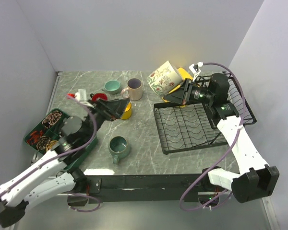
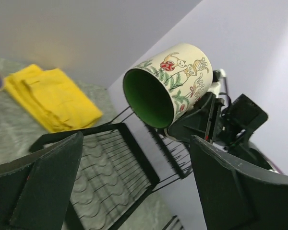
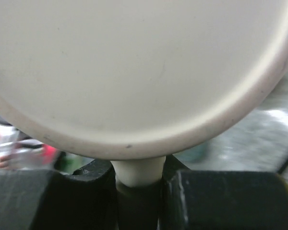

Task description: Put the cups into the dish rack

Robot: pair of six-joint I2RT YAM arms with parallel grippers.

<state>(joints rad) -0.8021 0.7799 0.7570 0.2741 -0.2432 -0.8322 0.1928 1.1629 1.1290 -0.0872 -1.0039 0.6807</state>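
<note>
The grey marbled desk (image 1: 144,160), walled in pale panels, carries the black wire dish rack (image 1: 192,127). Above the rack's far-left corner, the right tool (image 1: 176,96) is clamped on the handle of the tilted cream floral mug (image 1: 164,75). Left of the rack, the left tool (image 1: 116,109) is spread wide and grips nothing. Also left of the rack are the yellow mug (image 1: 127,113), grey-teal mug (image 1: 119,147), beige-pink mug (image 1: 133,88) and small teal cup (image 1: 112,86).

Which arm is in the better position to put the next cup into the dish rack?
Right. The right fingers pinch the handle of the floral mug, lifted close to the dish rack. The left fingers are open and empty, farther from it.
</note>
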